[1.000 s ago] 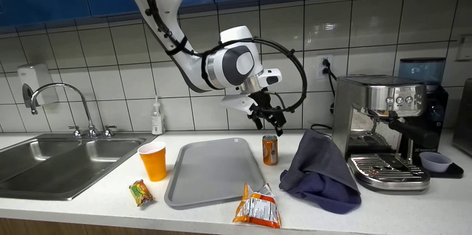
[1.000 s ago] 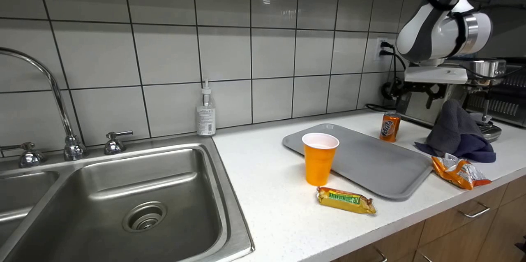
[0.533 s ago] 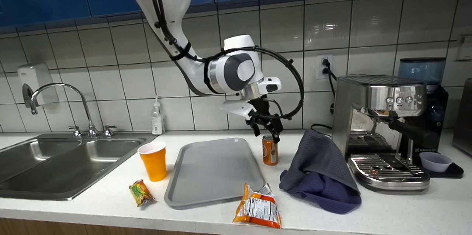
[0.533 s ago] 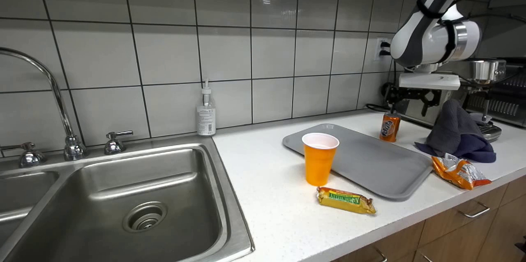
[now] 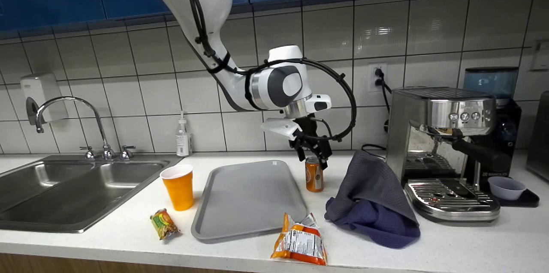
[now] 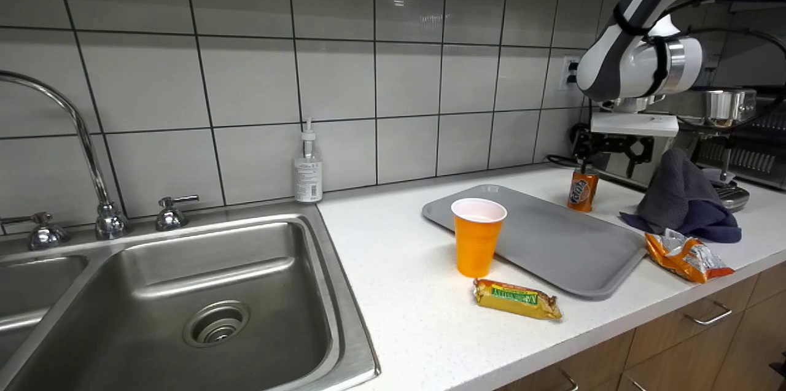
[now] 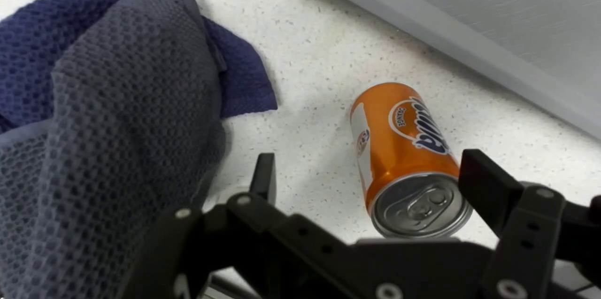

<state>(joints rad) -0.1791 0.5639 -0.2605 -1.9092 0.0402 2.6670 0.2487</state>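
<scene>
My fingers (image 7: 266,172) stand spread wide and hold nothing; the gripper (image 7: 368,177) hangs over the orange soda can (image 7: 404,134), which is upright just beside the tray (image 5: 253,198). From the wrist, the can's lid (image 7: 420,207) shows between the fingers but well off centre: the finger nearer the tray is right up by its rim, touching or not I can't tell, while the one farther from the tray has plenty of air. For a clean grip, I judge I should slide along the fingers' line, toward the tray's side, until both gaps match, then come straight down so the pads meet the can's side and neither tip lands on the lid. Thin metal probably wants a gentle squeeze. Away from the tray, past the can, the towel (image 5: 373,191) bunches up, so I'd keep the outer finger clear of its folds. The snack bag (image 5: 300,243) lies just off a corner of the tray; the orange cup (image 5: 178,189) and wrapped bar (image 6: 516,299) are on the tray's opposite side from the can. Farther out from the tray stands the coffee machine (image 5: 437,106).
</scene>
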